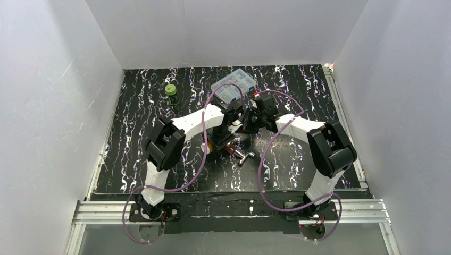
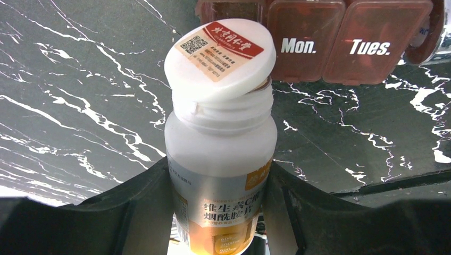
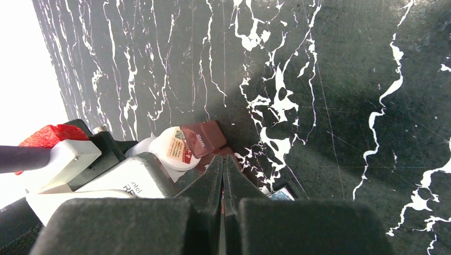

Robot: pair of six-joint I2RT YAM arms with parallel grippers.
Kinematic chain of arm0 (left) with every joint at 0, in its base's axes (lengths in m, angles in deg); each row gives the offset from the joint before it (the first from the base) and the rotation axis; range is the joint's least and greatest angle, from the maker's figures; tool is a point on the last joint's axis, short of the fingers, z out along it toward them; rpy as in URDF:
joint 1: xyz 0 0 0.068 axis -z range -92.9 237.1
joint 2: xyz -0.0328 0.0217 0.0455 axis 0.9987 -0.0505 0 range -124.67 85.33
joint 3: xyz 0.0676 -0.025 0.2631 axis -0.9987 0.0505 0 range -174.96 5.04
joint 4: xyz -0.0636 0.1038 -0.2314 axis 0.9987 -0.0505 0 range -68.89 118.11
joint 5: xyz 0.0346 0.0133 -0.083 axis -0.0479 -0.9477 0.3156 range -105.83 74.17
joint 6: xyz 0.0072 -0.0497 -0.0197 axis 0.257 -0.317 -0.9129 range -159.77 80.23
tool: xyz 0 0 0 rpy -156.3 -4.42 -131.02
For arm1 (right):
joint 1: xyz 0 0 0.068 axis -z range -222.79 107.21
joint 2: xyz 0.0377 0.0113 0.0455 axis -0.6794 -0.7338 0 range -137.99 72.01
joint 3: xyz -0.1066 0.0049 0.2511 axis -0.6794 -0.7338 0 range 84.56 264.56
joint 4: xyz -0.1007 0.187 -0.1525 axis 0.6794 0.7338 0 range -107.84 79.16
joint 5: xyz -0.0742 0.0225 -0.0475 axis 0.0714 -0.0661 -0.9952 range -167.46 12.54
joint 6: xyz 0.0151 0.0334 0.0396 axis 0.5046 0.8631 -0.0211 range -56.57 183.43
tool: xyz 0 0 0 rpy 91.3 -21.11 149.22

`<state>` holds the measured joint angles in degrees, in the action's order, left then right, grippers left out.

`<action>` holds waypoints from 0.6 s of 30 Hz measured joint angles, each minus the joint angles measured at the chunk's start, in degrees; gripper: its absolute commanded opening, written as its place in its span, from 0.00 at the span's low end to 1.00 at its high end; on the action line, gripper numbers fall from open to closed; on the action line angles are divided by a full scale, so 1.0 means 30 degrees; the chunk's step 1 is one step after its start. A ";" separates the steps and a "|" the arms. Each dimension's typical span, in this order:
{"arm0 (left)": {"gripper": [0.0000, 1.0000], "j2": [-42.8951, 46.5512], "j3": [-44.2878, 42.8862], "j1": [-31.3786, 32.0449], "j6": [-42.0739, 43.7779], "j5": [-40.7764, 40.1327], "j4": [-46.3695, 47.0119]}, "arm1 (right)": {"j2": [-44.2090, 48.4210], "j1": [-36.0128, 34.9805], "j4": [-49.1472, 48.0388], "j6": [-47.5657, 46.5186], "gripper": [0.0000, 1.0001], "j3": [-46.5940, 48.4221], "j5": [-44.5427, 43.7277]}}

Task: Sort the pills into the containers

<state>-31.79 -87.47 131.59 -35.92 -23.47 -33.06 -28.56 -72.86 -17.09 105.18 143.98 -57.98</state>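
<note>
Currently at the uncapping step, I'd say. Left claw [image 2: 218,186] clamps the pill bottle [image 2: 220,143] mid-body; its white cap [image 2: 219,58] sits askew on the neck, not off. The pill case [image 2: 319,42] lies on the worktop [image 2: 80,106] just beyond the bottle mouth, with the Mon. and Tues. lids down. The Sun flap [image 3: 202,139] looks raised. Right claw [image 3: 223,175] is pinched closed and empty, above the cap. Next: clear the cap, then tip the bottle over the Sun cell. It's tight between the arms; bare worktop lies to the right.

I see black table [image 2: 80,106] with white veins, white bottle [image 2: 220,154] with orange-silver label, red-cream sticker on white cap [image 2: 220,58], red-brown case [image 2: 340,42] with white lettering.
</note>
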 measured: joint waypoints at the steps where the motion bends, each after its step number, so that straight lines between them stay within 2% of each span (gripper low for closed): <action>1: 0.00 -0.0044 -0.0044 0.0015 0.0000 -0.0044 -0.0073 | 0.0000 0.0000 0.0015 0.0000 0.03 0.0000 -0.0007; 18: 0.00 -0.0925 -0.0976 0.0240 0.0022 -0.0976 -0.1071 | 0.0000 0.0015 0.0554 -0.0036 0.03 -0.0029 -0.0007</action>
<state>-34.57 -90.40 132.32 -35.85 -26.39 -36.27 -28.56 -72.81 -15.43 105.08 143.89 -58.00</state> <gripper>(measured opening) 0.512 0.035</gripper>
